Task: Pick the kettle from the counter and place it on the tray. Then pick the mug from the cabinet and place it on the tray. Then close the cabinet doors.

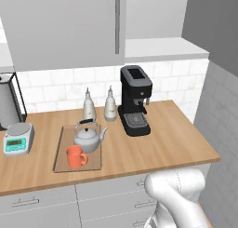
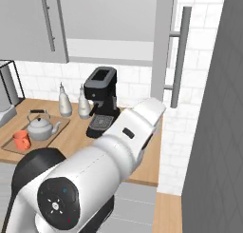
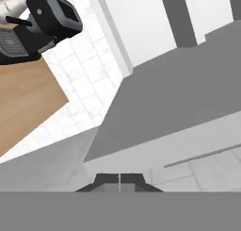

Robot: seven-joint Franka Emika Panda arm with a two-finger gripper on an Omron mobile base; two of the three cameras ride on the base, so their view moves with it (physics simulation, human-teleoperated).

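The kettle (image 1: 88, 137) and the mug (image 1: 76, 157) both stand on the tray (image 1: 59, 148), the mug in front of the kettle and just beside it. The tray lies flat on the counter (image 1: 158, 148), left of the coffee machine (image 1: 135, 101), with two bottles (image 1: 98, 105) behind it against the tiled wall. Both placements look complete; the step in hand is judged to be closing the doors.

In the left base view the left door (image 1: 60, 27) covers its half of the cabinet (image 1: 162, 50), while the right half is uncovered and its pale shelf is bare. In the right base view the right door (image 2: 163, 44) stands swung out, seen nearly edge-on, its bar handle (image 2: 180, 56) running vertically on the far side of the panel.

The gripper (image 3: 119, 182) appears at the bottom of the hand view with its two tips drawn together, nothing between them. That view rolls with the hand and looks up along the grey door panel toward the tiled wall.

Governing relation: the open door lies above and to the right of the arm's forearm (image 2: 137, 127), with the panel's long axis upright. A sideways push toward the cabinet face is judged to be what the closing move needs. Whether the tips already touch the panel cannot be told.
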